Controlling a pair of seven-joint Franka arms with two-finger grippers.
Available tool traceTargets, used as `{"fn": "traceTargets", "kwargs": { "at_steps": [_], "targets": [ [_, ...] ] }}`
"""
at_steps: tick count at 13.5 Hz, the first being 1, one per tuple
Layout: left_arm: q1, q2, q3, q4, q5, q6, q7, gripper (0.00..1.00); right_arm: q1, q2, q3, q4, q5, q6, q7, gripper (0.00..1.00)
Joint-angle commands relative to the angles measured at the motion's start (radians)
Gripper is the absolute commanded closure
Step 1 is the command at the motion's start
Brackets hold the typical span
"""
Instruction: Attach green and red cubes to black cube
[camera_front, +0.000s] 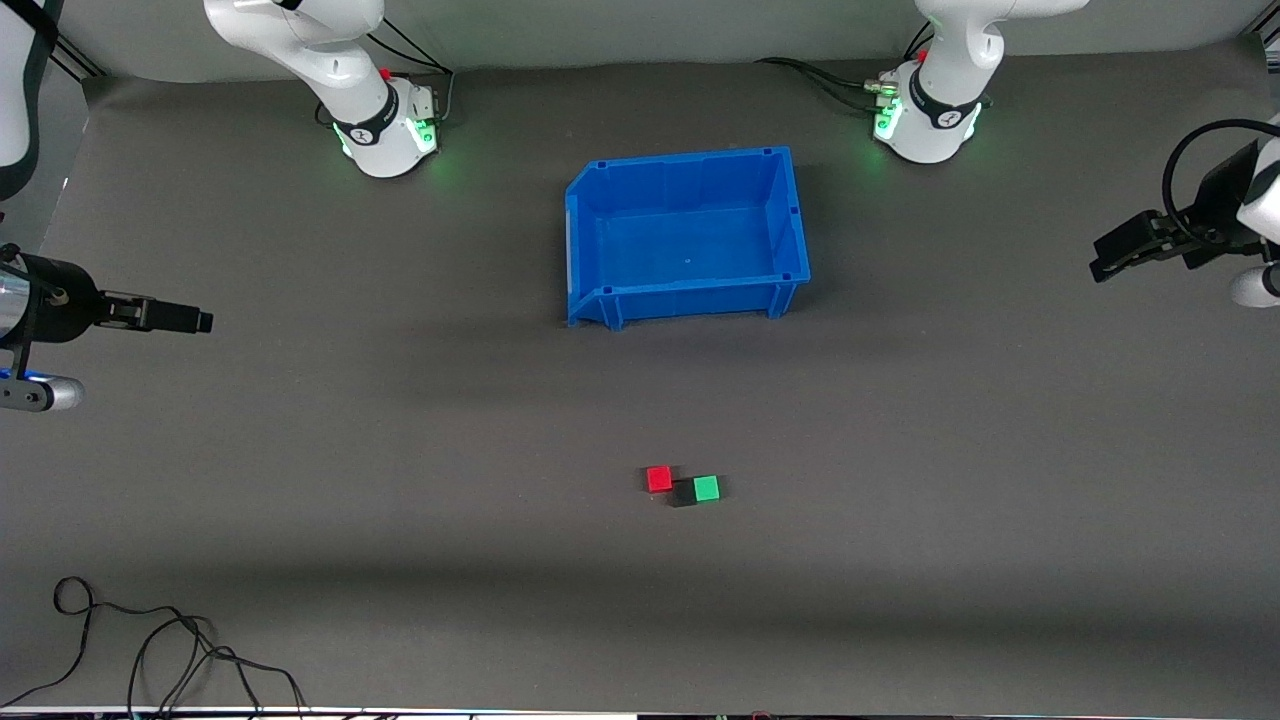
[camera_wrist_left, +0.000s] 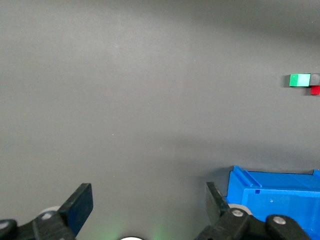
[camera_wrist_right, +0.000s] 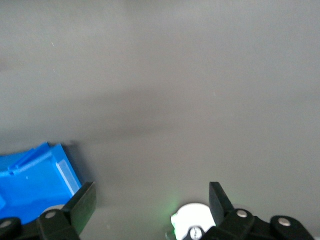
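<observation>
The red cube (camera_front: 658, 479), black cube (camera_front: 683, 492) and green cube (camera_front: 706, 487) sit touching in a short row on the grey mat (camera_front: 400, 520), black in the middle, nearer the front camera's edge than the blue bin (camera_front: 687, 292). The left gripper (camera_front: 1100, 268) hangs over the left arm's end of the table, fingers spread wide, empty. The right gripper (camera_front: 203, 321) waits over the right arm's end, likewise wide apart and empty.

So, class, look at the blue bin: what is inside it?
Nothing shows inside the blue bin; its floor is bare. The red cube, black cube and green cube sit on the mat nearer the camera.
</observation>
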Motion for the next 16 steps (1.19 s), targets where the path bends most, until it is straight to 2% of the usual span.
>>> {"fn": "traceTargets", "kwargs": {
  "at_steps": [1,3,5,6,10,12,15,16],
  "targets": [
    [-0.008,0.064,0.009,0.083,0.011,-0.030,0.020,0.00,0.022,-0.121,-0.005,-0.171,-0.024,0.139,-0.025,0.00],
    [-0.015,0.067,0.009,0.083,0.014,-0.022,0.020,0.00,0.022,-0.181,-0.004,-0.272,-0.024,0.255,-0.028,0.00],
    [-0.019,0.075,0.008,0.078,0.046,-0.022,0.021,0.00,0.037,-0.212,-0.002,-0.324,-0.074,0.325,-0.044,0.00],
    [-0.019,0.078,0.008,0.072,0.069,-0.008,0.033,0.00,0.043,-0.210,-0.002,-0.323,-0.100,0.328,-0.085,0.00],
    [-0.021,0.079,0.005,0.054,0.061,0.009,0.066,0.00,0.036,-0.207,-0.005,-0.317,-0.097,0.325,-0.110,0.00],
    [-0.018,0.069,0.000,0.022,0.063,-0.004,0.096,0.00,-0.027,-0.209,0.019,-0.294,-0.079,0.320,-0.103,0.00],
    [-0.004,0.066,0.001,0.023,0.061,0.003,0.132,0.00,-0.063,-0.232,0.039,-0.283,-0.065,0.320,-0.102,0.00],
    [-0.004,0.066,0.003,0.026,0.061,0.003,0.132,0.00,-0.092,-0.238,0.073,-0.283,-0.070,0.320,-0.102,0.00]
  ]
}}
